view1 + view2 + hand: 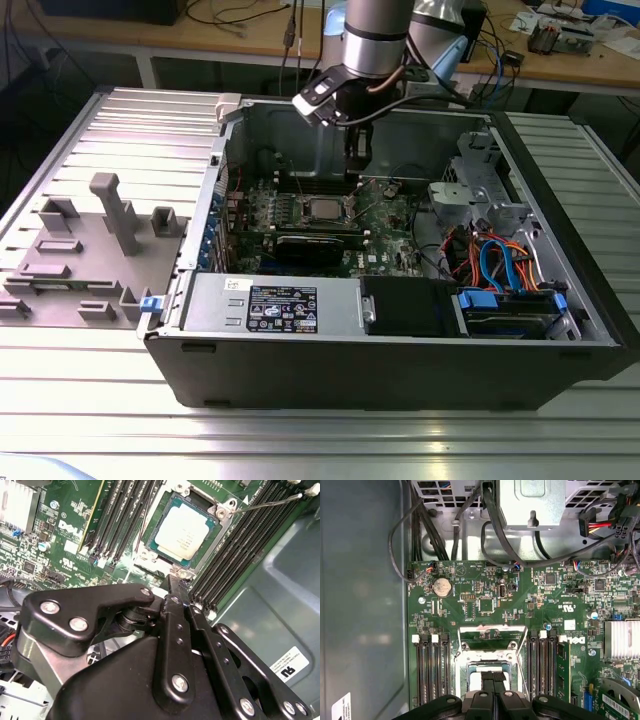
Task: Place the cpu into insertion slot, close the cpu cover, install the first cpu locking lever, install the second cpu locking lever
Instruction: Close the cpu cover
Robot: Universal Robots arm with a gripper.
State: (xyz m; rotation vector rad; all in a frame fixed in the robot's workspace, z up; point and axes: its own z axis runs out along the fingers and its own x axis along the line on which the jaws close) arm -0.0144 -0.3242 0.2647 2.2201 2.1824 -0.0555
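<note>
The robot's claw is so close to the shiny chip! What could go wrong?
The shut gripper hangs right beside the cpu. If it slips sideways, it might scrape the chip or the green board. A thin metal lever sticks out over the memory slots, seemingly not locked down; a bump there might bend it or knock the slots.

We see soft, even light from above in the exterior view. The ribbed metal table shines pale along its near edge, while the open computer case holds shade under its walls. In the second wrist view the cpu throws back a bright glare, and the gripper, close to the lens, looks dark and slightly soft. In the first wrist view a dull sheen lies on the grey case wall.
</note>
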